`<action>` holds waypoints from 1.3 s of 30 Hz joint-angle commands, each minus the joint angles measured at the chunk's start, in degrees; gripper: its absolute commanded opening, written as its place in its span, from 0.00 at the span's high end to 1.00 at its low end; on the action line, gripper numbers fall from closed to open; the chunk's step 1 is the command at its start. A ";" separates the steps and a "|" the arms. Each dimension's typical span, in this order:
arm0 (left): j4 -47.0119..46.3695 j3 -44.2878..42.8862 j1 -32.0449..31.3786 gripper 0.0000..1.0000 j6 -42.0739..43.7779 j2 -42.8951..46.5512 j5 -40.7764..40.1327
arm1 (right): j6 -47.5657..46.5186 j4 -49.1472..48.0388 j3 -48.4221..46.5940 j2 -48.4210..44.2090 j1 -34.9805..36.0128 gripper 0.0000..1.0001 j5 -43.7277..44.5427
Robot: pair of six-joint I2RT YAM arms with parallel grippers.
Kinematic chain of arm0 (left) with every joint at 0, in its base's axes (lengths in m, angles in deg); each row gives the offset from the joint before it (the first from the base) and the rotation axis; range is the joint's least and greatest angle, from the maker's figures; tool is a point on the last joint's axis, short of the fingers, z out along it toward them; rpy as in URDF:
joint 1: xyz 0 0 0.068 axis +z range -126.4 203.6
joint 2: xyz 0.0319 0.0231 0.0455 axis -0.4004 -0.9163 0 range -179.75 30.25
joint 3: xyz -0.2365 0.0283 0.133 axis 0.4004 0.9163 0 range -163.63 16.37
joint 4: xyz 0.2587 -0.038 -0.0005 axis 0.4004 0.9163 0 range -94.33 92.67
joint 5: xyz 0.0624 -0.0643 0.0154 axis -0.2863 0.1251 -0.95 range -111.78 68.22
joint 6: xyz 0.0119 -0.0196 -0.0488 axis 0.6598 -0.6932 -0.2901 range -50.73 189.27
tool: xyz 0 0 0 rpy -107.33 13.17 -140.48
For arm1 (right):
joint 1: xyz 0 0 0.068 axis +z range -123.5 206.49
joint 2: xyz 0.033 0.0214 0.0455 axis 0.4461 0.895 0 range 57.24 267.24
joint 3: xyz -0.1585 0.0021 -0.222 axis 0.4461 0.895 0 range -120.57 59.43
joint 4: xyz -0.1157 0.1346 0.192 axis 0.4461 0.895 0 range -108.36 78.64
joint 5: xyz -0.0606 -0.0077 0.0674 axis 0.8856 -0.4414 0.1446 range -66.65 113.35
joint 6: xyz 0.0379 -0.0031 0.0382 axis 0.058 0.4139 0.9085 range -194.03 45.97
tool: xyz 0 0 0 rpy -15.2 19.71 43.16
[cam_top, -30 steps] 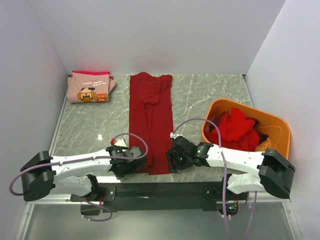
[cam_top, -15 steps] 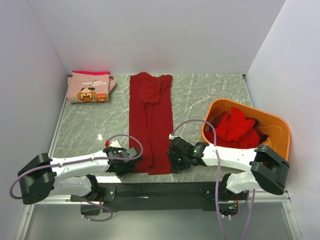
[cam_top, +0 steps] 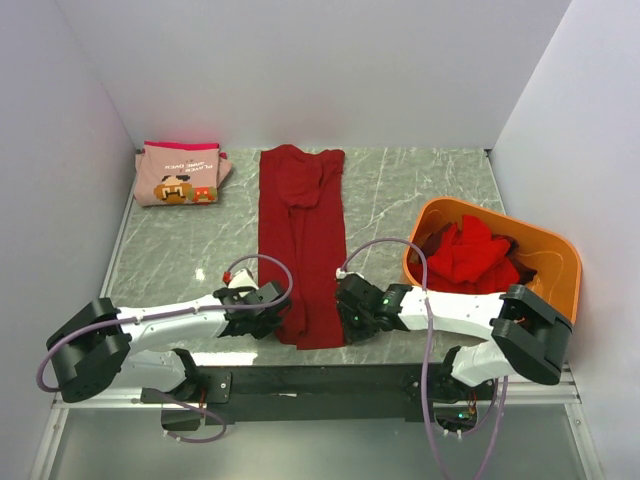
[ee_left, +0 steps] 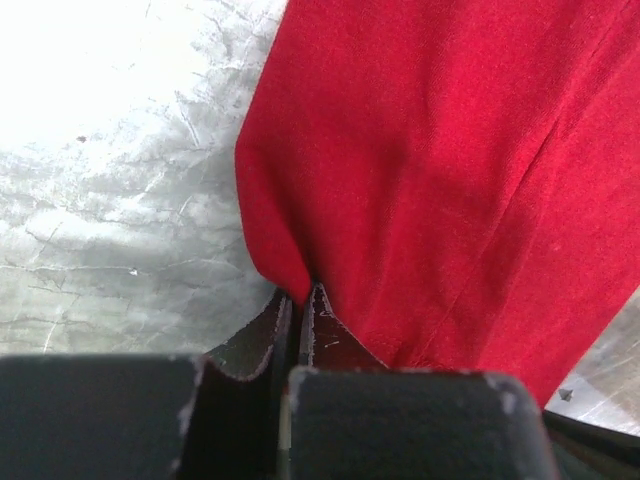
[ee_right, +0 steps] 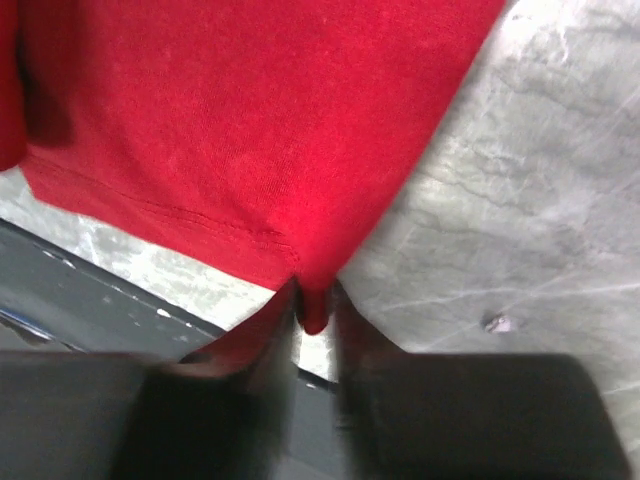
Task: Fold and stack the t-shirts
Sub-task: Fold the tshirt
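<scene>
- Pink t-shirt: folded, with a brown pixel-art moustached face print uppermost; placed at the far left corner of the grey marbled tabletop, well apart from both arms.
- Left end effector: lowered to the tabletop at the near left corner of the dark red t-shirt; in the left wrist view its fingers are seen pressed together with a pinch of the red cloth's edge caught between them.
- Dark red t-shirt: laid flat as a long narrow strip down the middle of the tabletop, running from the far edge to the near edge, with its sides folded inward.
- Right end effector: lowered at the near right corner of the same shirt; in the right wrist view a small fold of the hemmed corner is seen clamped between narrowly set fingers.
- Orange tub: set at the right side of the tabletop; a loose heap of red t-shirts is held inside it.
</scene>
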 commanded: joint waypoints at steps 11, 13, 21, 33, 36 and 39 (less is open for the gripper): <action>15.65 7.14 -1.34 0.99 -3.23 9.27 7.69 | 2.12 -1.80 4.95 -3.32 0.71 1.00 -6.52; 18.31 6.61 -1.78 0.99 -4.02 11.90 7.69 | 2.91 -1.80 6.36 -6.13 1.07 1.00 -9.07; 17.27 2.84 -2.05 0.99 -2.18 17.01 6.21 | 2.39 3.03 1.19 -10.45 0.63 1.00 -3.55; 8.31 -5.78 8.58 0.99 6.86 12.44 0.40 | -2.79 3.04 -13.05 -6.85 -6.13 1.00 6.39; 5.41 -9.29 12.09 0.99 10.63 10.42 -1.36 | -4.64 2.07 -15.95 -5.19 -8.24 1.00 8.05; 3.56 -13.33 16.40 0.99 13.89 7.61 -2.50 | -5.78 2.24 -19.82 -2.38 -10.00 1.00 10.68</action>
